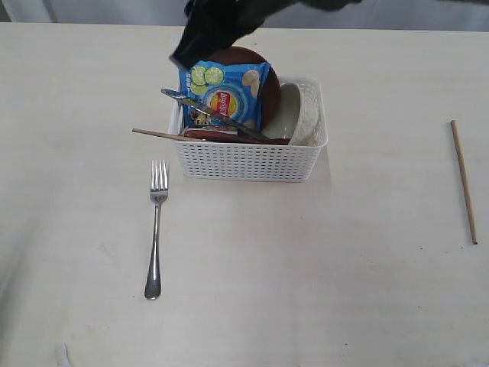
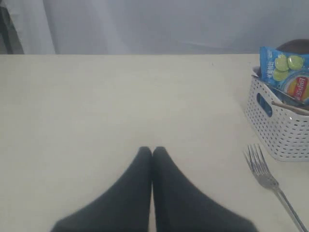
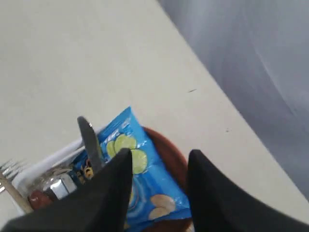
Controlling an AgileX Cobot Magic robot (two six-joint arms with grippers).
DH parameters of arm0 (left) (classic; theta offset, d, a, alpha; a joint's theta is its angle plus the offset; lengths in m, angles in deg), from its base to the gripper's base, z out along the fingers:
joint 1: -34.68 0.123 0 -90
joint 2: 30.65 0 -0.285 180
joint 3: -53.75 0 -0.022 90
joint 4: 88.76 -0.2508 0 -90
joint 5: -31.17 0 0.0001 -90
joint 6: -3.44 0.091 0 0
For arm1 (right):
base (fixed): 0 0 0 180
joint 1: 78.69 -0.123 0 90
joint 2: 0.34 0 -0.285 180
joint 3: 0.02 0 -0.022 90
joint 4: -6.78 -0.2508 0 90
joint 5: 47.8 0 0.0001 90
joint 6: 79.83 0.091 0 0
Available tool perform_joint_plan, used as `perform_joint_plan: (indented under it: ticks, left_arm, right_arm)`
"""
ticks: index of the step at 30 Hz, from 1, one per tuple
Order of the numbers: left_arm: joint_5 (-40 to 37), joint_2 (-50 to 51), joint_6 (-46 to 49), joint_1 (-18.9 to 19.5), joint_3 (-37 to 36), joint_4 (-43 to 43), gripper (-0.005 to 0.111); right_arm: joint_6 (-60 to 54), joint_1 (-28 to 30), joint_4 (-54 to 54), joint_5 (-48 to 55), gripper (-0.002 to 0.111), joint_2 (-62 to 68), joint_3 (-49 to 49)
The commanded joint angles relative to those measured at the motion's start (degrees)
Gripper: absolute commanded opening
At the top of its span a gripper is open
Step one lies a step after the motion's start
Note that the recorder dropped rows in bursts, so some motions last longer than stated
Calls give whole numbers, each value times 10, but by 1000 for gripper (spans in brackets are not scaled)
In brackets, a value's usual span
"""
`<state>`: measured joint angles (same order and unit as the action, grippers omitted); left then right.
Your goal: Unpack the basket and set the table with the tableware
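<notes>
Right wrist view showed my right fingers [image 3: 123, 166] spread apart over the blue chip bag [image 3: 149, 188], pinching nothing. I judged the bag in the way: it stood upright in the basket [image 1: 244, 160] against the brown plate [image 3: 171, 150], with the knife [image 3: 91, 142] leaning across it. My left fingers [image 2: 152, 159] were pressed shut, empty, over the bench [image 1: 306, 290] near the fork [image 1: 157, 229]. One chopstick [image 1: 463, 180] lay well apart on the right.

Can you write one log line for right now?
right hand: open, at chip bag | left hand: shut | fork, chopstick: on table
</notes>
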<state>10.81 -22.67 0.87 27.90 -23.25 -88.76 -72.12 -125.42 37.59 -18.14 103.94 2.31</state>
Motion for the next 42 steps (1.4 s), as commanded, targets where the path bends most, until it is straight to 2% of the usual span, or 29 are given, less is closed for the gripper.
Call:
perform_joint_plan:
  ticks: [1,5,6,12,18,22,29,32,35,39,40,41,42]
  left_arm:
    - [6,-2,0,-4,-2,0,0]
    - [6,-2,0,-4,-2,0,0]
    - [6,-2,0,-4,-2,0,0]
    - [49,-2,-3,-4,-2,9,0]
    - [177,-2,-10,-4,-2,50,0]
    - [237,-2,-61,-4,-2,50,0]
    - [276,-2,-72,-4,-2,50,0]
    - [314,-2,-170,-4,-2,52,0]
    - [248,-2,-202,-4,61,43,0]
    - [124,53,-182,-4,206,43,0]
    - [81,88,-176,-4,247,43,0]
    - [-25,171,-163,-4,316,53,0]
    - [-82,214,-163,-4,349,72,0]
  right_arm:
    - [37,-1,-3,45,29,-86,4]
    - [45,0,-6,110,2,-157,4]
    - [50,4,-4,132,0,-172,4]
    - [62,28,-10,185,0,-213,4]
    - [39,26,-82,240,0,-214,4]
    - [37,26,-117,259,0,-216,4]
    - [34,26,-149,262,0,-226,-34]
    - [34,26,-155,261,0,-239,-70]
    - [34,26,-155,241,0,-260,-103]
    - [34,26,-157,211,0,-291,-130]
    - [36,26,-161,209,0,-297,-133]
    - [43,26,-167,208,0,-309,-137]
    - [46,26,-168,209,0,-311,-137]
